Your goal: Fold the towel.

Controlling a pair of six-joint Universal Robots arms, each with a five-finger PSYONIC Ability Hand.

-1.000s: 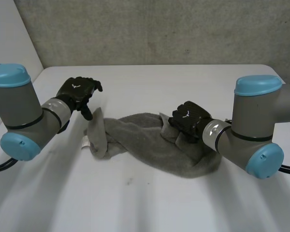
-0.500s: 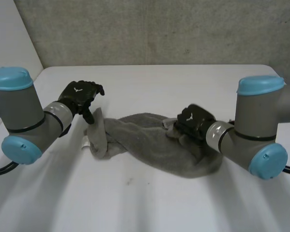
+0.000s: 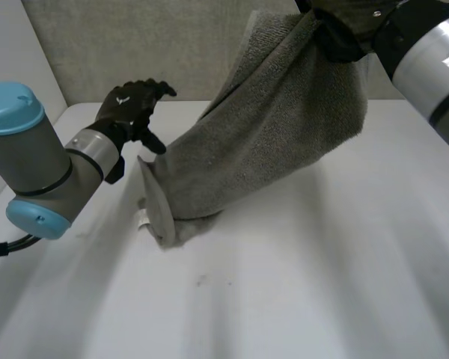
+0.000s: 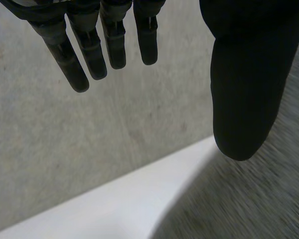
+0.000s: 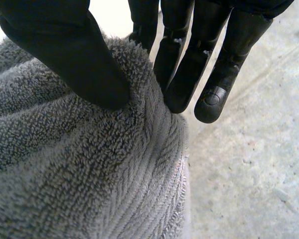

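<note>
Right hand [image 5: 60, 50] pinches the towel [image 3: 269, 127] between thumb and fingers and has hoisted it high above the table [image 3: 322, 284], with only its low end still resting there. Left hand [image 3: 131, 112] hovers above the table, fingers straight and empty. The towel can now likely be spread out.

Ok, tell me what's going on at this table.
The robot is working on a grey towel. Its right hand pinches one end between thumb and fingers and holds it high above the white table, so the towel hangs slanting down with its other end bunched on the tabletop. The left hand is open beside that lower end, gripping nothing. No fold is made yet.
</note>
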